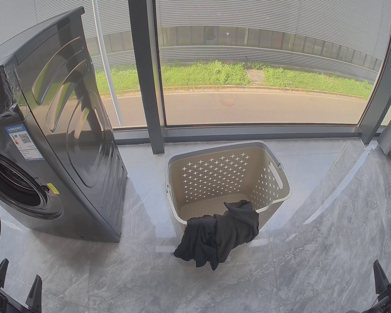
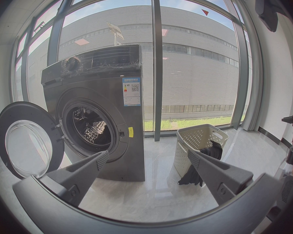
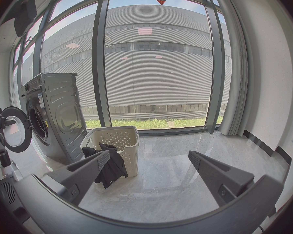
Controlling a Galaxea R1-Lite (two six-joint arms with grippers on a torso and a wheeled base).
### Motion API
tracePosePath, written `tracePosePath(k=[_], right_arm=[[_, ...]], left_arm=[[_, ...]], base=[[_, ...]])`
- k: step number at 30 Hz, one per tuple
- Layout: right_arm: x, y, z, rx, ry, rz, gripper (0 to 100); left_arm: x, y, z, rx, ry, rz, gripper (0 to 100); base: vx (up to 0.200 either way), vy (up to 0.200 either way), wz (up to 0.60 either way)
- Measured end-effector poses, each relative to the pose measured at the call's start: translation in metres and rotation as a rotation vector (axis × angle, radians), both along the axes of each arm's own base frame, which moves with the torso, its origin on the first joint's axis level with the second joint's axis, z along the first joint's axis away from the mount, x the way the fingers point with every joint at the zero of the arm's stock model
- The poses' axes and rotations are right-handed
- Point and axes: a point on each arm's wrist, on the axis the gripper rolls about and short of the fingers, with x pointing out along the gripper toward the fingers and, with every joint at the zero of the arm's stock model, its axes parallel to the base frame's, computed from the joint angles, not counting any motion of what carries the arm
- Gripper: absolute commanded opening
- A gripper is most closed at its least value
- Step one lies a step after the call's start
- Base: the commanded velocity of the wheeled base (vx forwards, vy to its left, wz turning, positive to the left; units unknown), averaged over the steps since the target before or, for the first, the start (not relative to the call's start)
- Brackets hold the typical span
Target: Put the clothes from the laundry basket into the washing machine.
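Garment [image 1: 219, 235] hangs over the near rim of the basket [image 1: 230, 146], toward the floor. Judged soft, light, limp: pinch the bunched fold at the rim. Your left hand [image 2: 148, 153] and right hand [image 3: 146, 153] gape, empty.

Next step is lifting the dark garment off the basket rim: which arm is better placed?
Left, probably. The left gripper and right gripper are both open, similarly far from the garment, but the left sits beside the open washing machine, easing loading.
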Motion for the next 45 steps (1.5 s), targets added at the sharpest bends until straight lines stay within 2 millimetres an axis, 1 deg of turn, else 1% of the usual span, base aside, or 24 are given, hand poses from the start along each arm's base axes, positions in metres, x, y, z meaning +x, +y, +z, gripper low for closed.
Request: tracePosePath(k=[5, 21, 22, 24, 27, 30, 32, 36, 41, 45], right_arm=[[0.000, 0.000, 0.000, 0.000, 0.000, 0.001, 100], [0.000, 0.000, 0.001, -0.003, -0.010, 0.014, 100], [-0.001, 0.000, 0.003, -0.003, -0.015, 0.016, 100], [-0.004, 0.001, 0.013, -0.003, -0.048, 0.023, 100], [-0.009, 0.001, 0.033, -0.001, -0.082, 0.047, 100], [-0.008, 0.002, 0.050, 0.008, -0.068, 0.093, 100], [-0.002, 0.002, 0.058, 0.017, -0.020, 0.139, 100], [0.017, 0.004, 0.072, 0.035, 0.099, 0.226, 100], [0.054, 0.008, 0.083, 0.054, 0.240, 0.328, 100], [0.086, 0.014, 0.087, 0.070, 0.327, 0.404, 100]], left_arm=[[0.000, 0.000, 0.000, -0.001, 0.000, -0.007, 100], [0.000, 0.000, 0.000, 0.012, 0.001, -0.010, 100], [0.000, 0.000, 0.000, 0.012, 0.001, -0.010, 100], [0.000, 0.000, 0.000, 0.012, 0.001, -0.010, 100], [0.000, 0.000, 0.000, 0.012, 0.001, -0.010, 100], [0.000, 0.000, 0.000, 0.012, 0.001, -0.010, 100], [0.000, 0.000, 0.000, 0.012, 0.001, -0.010, 100], [0.000, 0.000, 0.000, 0.012, 0.001, -0.010, 100], [0.000, 0.000, 0.000, 0.012, 0.001, -0.011, 100], [0.000, 0.000, 0.000, 0.011, 0.001, -0.011, 100]], base=[[0.000, 0.200, 0.00], [0.000, 0.000, 0.00], [0.000, 0.000, 0.00], [0.000, 0.000, 0.00], [0.000, 0.000, 0.00], [0.000, 0.000, 0.00], [0.000, 0.000, 0.00], [0.000, 0.000, 0.00], [0.000, 0.000, 0.00], [0.000, 0.000, 0.00]])
